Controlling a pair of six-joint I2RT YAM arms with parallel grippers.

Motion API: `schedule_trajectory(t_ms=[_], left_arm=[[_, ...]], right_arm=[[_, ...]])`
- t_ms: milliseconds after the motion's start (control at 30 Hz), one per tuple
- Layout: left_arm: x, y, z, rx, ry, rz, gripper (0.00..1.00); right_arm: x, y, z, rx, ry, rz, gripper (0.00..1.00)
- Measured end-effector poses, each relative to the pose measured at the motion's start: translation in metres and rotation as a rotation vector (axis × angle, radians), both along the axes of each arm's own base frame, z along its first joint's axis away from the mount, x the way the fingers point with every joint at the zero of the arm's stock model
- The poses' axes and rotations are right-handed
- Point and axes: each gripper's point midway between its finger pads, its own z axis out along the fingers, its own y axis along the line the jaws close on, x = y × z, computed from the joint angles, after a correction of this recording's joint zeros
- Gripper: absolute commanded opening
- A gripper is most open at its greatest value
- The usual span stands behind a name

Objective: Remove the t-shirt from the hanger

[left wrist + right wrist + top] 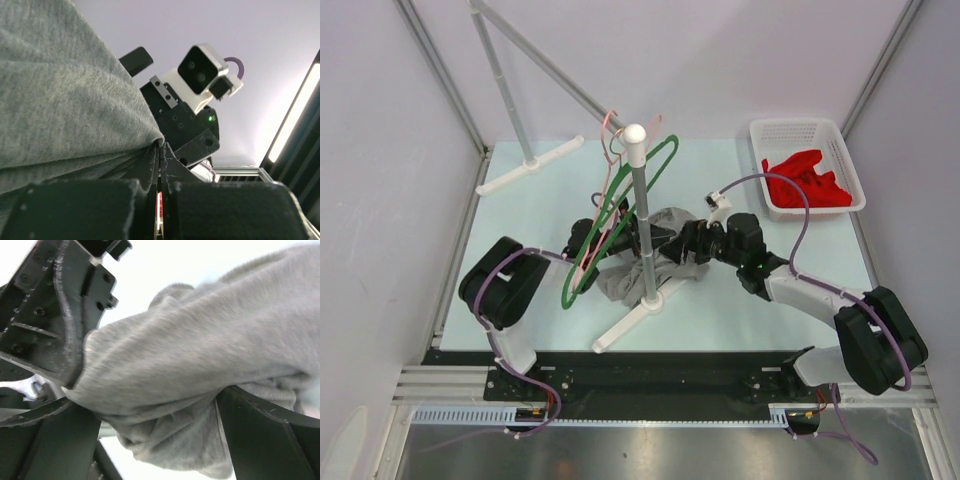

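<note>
Pinching grey t-shirt (65, 100) in left jaws (shut tight), right jaws wide around it

No writing, brand, label or number can be read anywhere: none on the grey t-shirt (620, 280), the white basket (798, 124) or the rack pole (642, 215).

The right pincer (157, 435), fingers spread wide, straddles the bunched grey t-shirt (200, 360).
</note>
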Motion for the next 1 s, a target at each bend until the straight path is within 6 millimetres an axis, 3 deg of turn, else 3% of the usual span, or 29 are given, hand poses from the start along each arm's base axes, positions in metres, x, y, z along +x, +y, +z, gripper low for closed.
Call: schedule_trajectory(t_ms=[67, 167, 200, 300, 333, 400, 533, 700, 900, 1000], left_arm=[[-0.001, 0.000, -0.001, -0.001, 0.006, -0.002, 0.00], [-0.006, 0.001, 0.001, -0.002, 0.006, -0.010, 0.00], [-0.006, 0.001, 0.002, -0.003, 0.005, -0.010, 0.00], [-0.009, 0.004, 0.000, 0.000, 0.008, -0.005, 0.08], [-0.010, 0.005, -0.001, 0.001, 0.009, -0.002, 0.19], [-0.013, 0.008, -0.005, 0.008, 0.012, 0.003, 0.27], [-0.022, 0.017, -0.022, 0.035, 0.037, 0.011, 0.57], [-0.021, 0.036, -0.040, 0.080, 0.032, 0.060, 0.62], [-0.018, 0.054, -0.018, 0.143, -0.128, 0.120, 0.73], [-0.017, 0.061, -0.017, 0.240, -0.173, 0.154, 0.77]], right_arm=[[-0.002, 0.005, -0.001, 0.001, -0.050, -0.006, 0.74], [-0.006, 0.010, -0.004, 0.002, -0.098, -0.015, 0.27], [-0.007, 0.013, -0.002, 0.013, -0.110, -0.018, 0.00], [-0.005, 0.016, 0.005, 0.030, -0.146, -0.034, 0.00], [-0.003, 0.016, 0.006, 0.032, -0.151, -0.048, 0.00], [-0.002, 0.012, 0.003, 0.024, -0.155, -0.085, 0.00], [-0.001, -0.012, -0.005, -0.004, -0.155, -0.200, 0.00], [0.000, -0.038, 0.008, -0.007, -0.183, -0.295, 0.00], [0.012, -0.073, 0.029, 0.003, -0.217, -0.403, 0.00], [0.018, -0.093, 0.033, -0.001, -0.220, -0.455, 0.00]])
